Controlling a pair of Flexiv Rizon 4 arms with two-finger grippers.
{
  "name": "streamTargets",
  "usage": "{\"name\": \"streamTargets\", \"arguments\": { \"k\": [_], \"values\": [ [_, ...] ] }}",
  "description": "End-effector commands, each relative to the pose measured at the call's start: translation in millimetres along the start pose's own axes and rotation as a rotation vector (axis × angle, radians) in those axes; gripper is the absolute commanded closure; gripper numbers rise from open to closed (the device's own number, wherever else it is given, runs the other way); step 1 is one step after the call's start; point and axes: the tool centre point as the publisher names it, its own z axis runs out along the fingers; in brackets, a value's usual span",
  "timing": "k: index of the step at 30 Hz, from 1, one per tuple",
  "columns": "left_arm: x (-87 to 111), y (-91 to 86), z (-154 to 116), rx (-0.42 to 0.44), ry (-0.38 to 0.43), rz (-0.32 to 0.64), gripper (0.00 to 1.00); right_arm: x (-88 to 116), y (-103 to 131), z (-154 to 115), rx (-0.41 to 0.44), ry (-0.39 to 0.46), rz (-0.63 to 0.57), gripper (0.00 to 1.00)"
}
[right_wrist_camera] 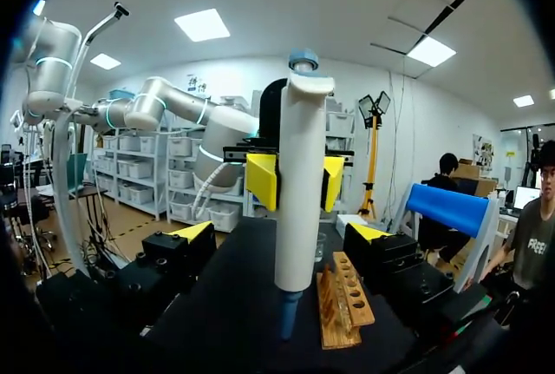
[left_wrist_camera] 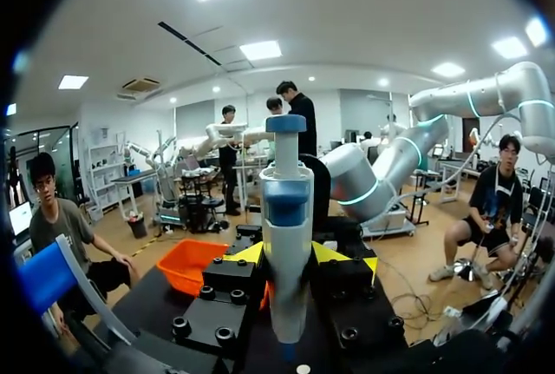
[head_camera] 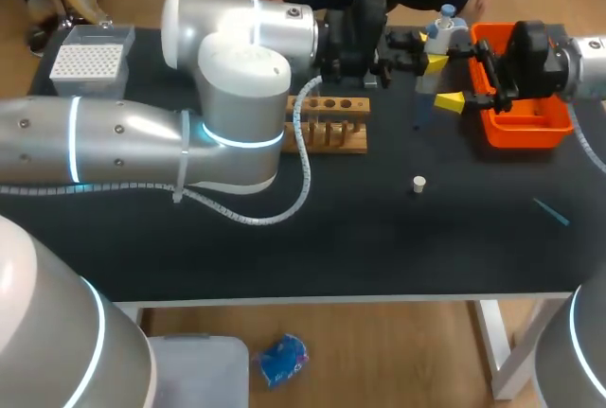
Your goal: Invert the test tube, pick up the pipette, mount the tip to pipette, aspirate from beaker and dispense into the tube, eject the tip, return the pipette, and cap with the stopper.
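The left gripper [left_wrist_camera: 288, 254] is squeezing the pipette [left_wrist_camera: 287, 291] from two sides with its yellow tips. It is holding the pipette straight up above the table [head_camera: 331, 257], close to the far edge. The right gripper [right_wrist_camera: 282, 232] is hanging wide open. Its two tips are sitting on either side of the pipette and are not touching it. The orange bin [head_camera: 521, 132] is sitting under the right gripper's arm. The wooden rack [head_camera: 331, 129] is sitting on the table by the left arm. A small white stopper [head_camera: 418, 182] is lying alone in front of the rack. A white tip box [head_camera: 90, 60] is sitting at the far left corner.
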Motion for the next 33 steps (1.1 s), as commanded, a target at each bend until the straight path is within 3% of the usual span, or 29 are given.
{"name": "streamTargets", "arguments": {
  "k": [1,12,18,33],
  "values": [
    [8.9,0.2,-15,-0.006,-0.017,-0.004,1.00,1,1,-1,0.002,0.000,0.000,0.00],
    [27.8,1.9,-40,-0.047,-0.039,-0.025,1.00,1,1,-1,0.002,0.000,0.000,0.00],
    [42.4,9.2,-62,-0.072,-0.103,-0.062,1.00,1,1,-1,0.002,0.000,0.000,0.00],
    [42.4,9.2,-62,-0.072,-0.103,-0.062,1.00,1,1,-1,0.002,0.000,0.000,0.00]
  ]
}}
